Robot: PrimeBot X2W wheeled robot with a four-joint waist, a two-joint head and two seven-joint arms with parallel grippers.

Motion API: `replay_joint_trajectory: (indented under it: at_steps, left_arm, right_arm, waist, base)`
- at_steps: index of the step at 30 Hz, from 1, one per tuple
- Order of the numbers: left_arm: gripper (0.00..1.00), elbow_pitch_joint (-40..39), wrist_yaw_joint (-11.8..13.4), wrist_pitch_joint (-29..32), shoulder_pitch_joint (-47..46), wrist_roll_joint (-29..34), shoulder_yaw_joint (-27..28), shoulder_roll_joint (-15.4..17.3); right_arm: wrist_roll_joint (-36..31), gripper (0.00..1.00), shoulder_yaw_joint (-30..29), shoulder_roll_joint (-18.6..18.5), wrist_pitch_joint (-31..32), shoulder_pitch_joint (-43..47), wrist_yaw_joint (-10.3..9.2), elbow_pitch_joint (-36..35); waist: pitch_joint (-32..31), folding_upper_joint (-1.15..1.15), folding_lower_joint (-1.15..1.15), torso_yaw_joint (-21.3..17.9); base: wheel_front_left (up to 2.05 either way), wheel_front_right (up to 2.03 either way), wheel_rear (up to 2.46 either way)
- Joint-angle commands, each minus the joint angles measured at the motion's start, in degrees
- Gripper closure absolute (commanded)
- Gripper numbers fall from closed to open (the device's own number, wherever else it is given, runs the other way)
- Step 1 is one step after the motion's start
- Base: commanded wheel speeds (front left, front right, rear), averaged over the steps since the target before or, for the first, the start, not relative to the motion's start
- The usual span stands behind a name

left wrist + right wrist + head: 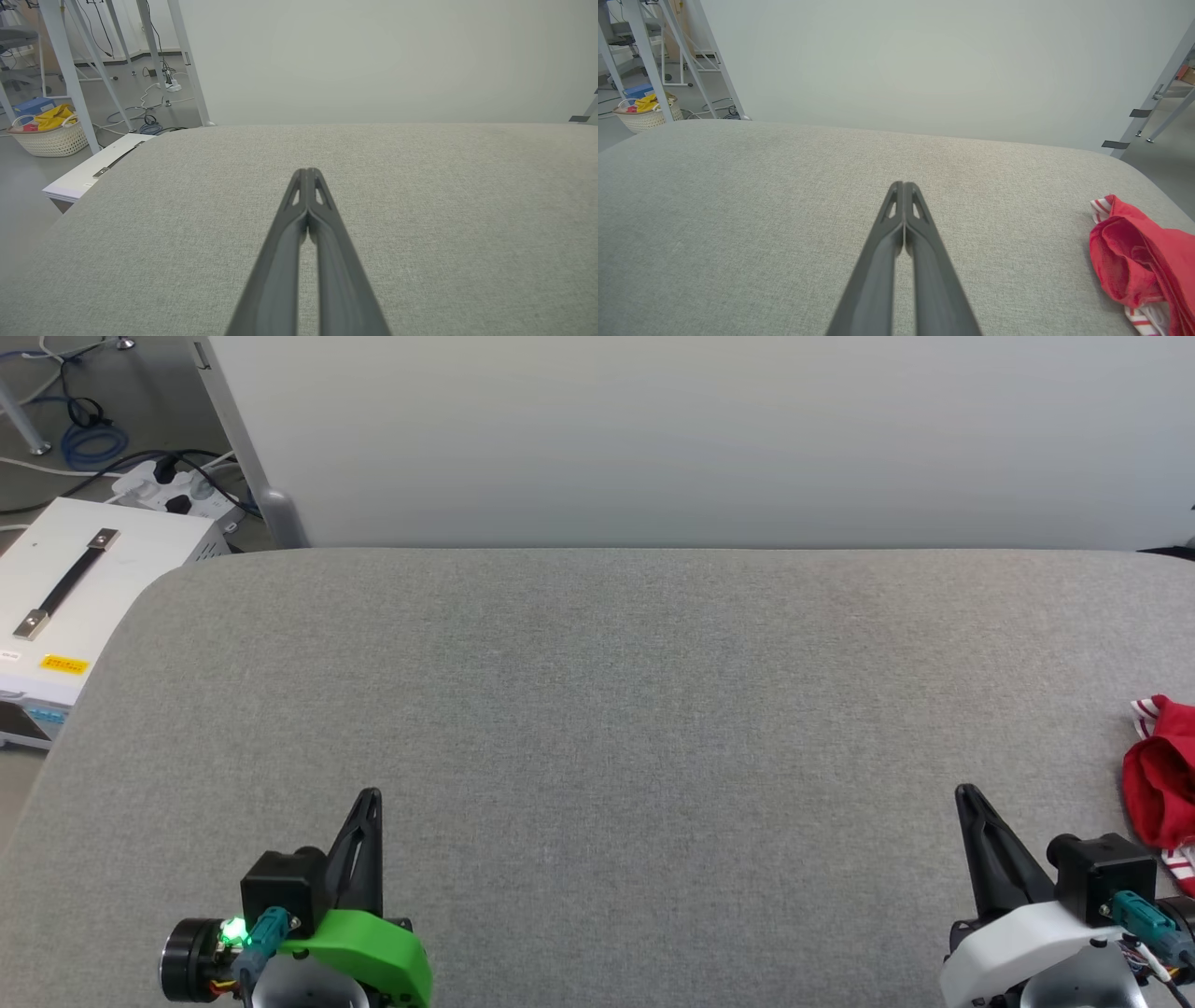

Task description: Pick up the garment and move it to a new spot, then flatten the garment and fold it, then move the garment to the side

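Note:
The garment (1162,784) lies bunched at the far right edge of the grey table (597,709), red with red-and-white striped trim; most of it is cut off by the frame. In the right wrist view the garment (1139,261) sits crumpled to the right of my fingers, apart from them. My right gripper (966,795) hovers shut near the front right, holding nothing, its fingertips (903,186) pressed together. At the front left my left gripper (371,798) is shut and holds nothing too, hovering over bare cloth (308,172).
A white case with a black handle (65,588) stands off the table's left side, with cables and a power strip (177,490) on the floor behind. A pale wall panel (709,439) runs along the table's far edge. A laundry basket (49,133) sits on the floor.

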Motion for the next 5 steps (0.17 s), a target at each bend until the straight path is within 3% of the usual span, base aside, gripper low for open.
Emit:
replay_joint_trajectory:
  at_steps: [1, 5]
  left_arm:
    - [1.00, -0.3, 0.2, 0.4, -1.2, 0.9, 0.4, -0.6]
    - [1.00, -0.6, 0.3, 0.9, -1.3, 1.5, 0.7, -0.9]
  right_arm:
    - [-0.7, 1.00, 0.2, 0.1, -0.2, -1.3, -0.03, 0.4]
    - [-1.0, 1.00, 0.2, 0.1, -0.3, -1.8, -0.03, 1.0]
  waist:
    - [0.0, 0.00, 0.00, 0.0]
    - [0.0, 0.00, 0.00, 0.1]
  base:
    - [0.00, 0.00, 0.00]
    - [0.00, 0.00, 0.00]
